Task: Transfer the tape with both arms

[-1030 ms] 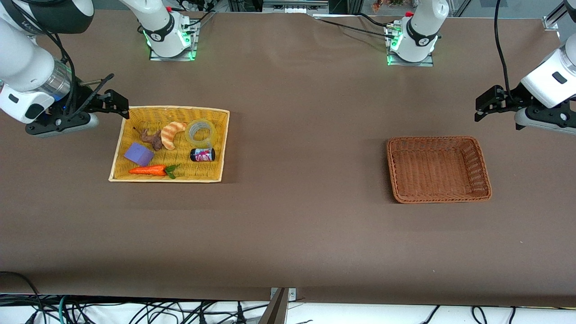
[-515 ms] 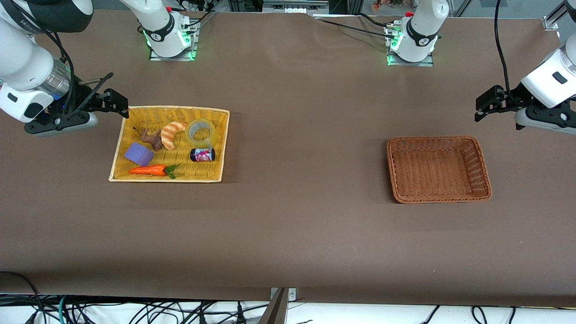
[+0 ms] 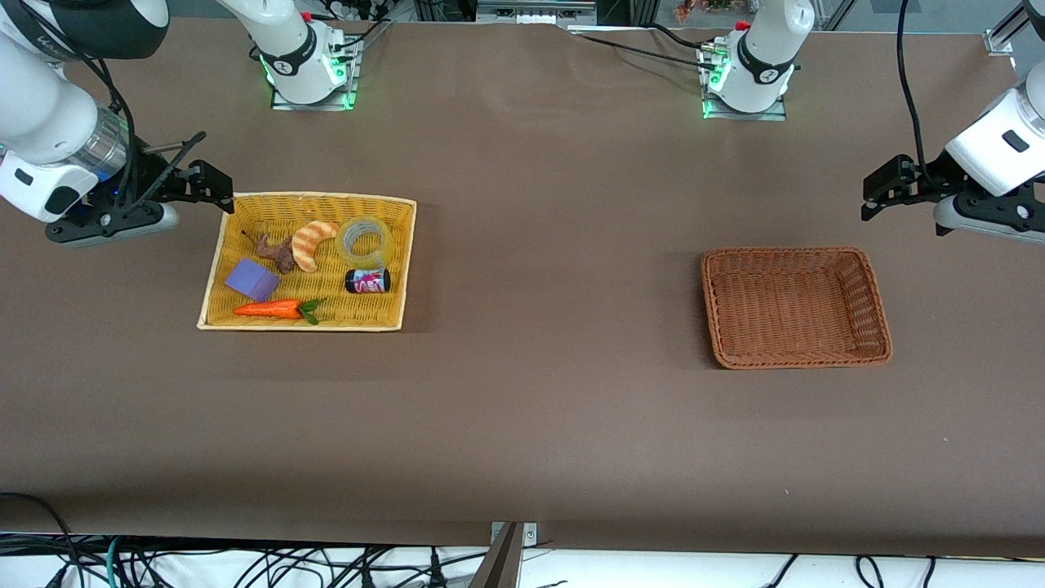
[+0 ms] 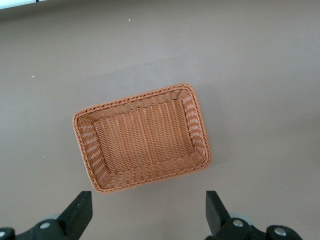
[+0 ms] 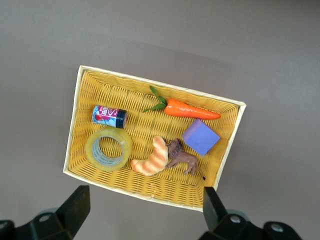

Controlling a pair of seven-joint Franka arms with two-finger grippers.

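Both arms are cut off at the front view's edges. The right tool (image 3: 214,186) hangs wide open and empty above the desk (image 3: 539,408) beside the yellow basket (image 3: 212,286); the left tool (image 3: 880,189) likewise near the brown basket (image 3: 873,327). The tape (image 3: 364,239) lies in the yellow basket, touching the small can (image 3: 367,281).

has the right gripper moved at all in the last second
No. The right gripper hangs at the same spot off the yellow basket's corner toward the right arm's end, open and empty, as before.
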